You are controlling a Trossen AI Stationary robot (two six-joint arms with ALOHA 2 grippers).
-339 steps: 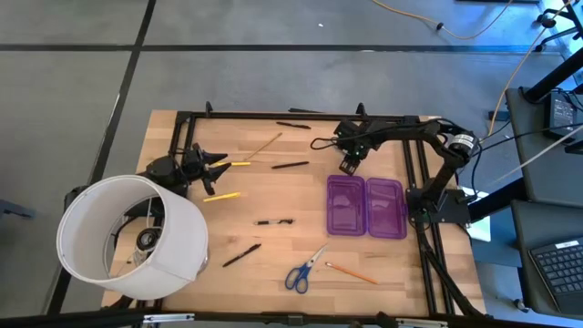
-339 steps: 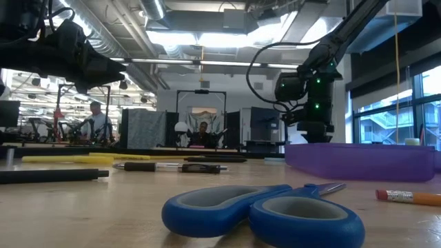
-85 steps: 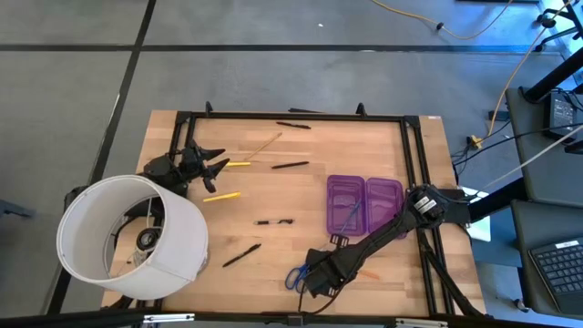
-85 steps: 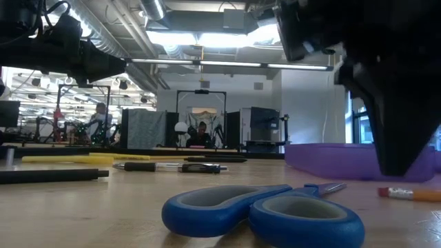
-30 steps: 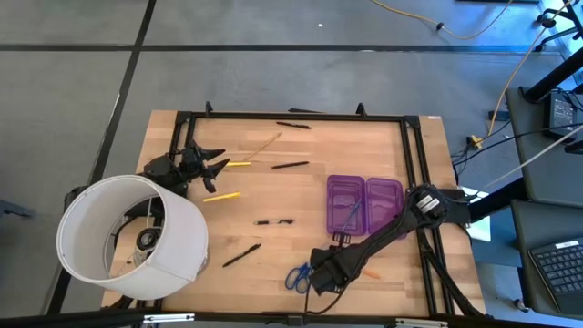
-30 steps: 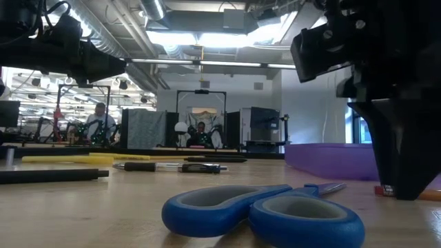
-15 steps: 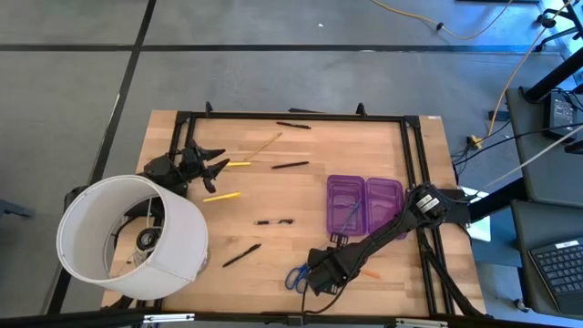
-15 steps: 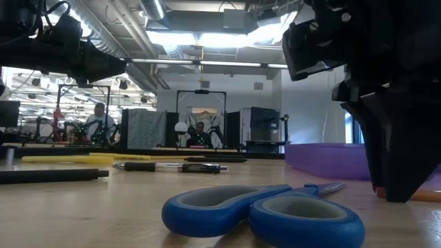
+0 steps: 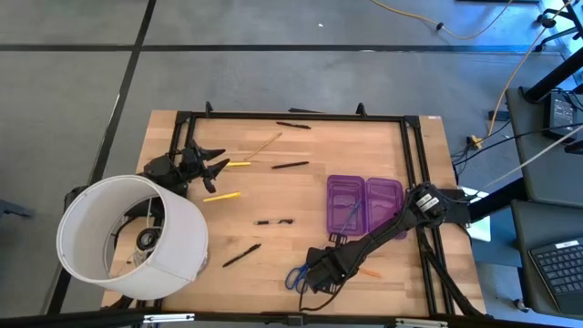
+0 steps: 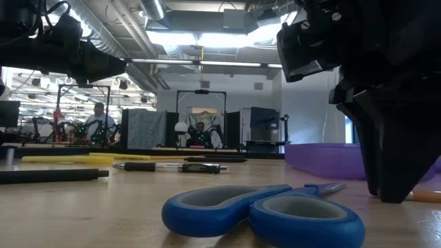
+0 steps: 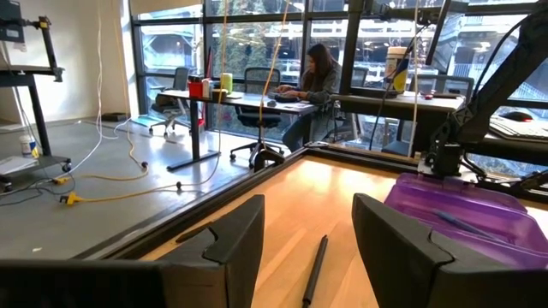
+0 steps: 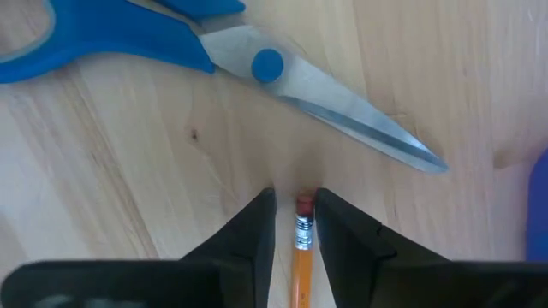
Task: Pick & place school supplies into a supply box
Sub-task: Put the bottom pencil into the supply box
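From above, my right gripper (image 9: 321, 276) is low at the near edge of the light wooden table (image 9: 273, 196), beside the blue-handled metal scissors (image 9: 294, 276), over a thin orange pencil (image 9: 368, 271). The translucent purple plastic supply box (image 9: 366, 206) lies open in two shallow halves to the far right of me, with one thin blue pen (image 9: 353, 210) inside. I count two yellow pencils (image 9: 221, 196), one pale thin stick and four black pens or markers (image 9: 241, 255) scattered around. My left gripper (image 9: 202, 162) waits at the far left, next to the big white cylinder shade (image 9: 127, 239).

At table height, the smooth rounded scissors handles (image 10: 265, 213) fill the foreground.

From the left wrist, my left fingers (image 11: 235, 235) stand apart, empty.

From the right wrist, my right fingers (image 12: 257, 227) sit close on both sides of the pencil's eraser end (image 12: 303, 235), the pencil's long axis running between them; the blades point towards the box.
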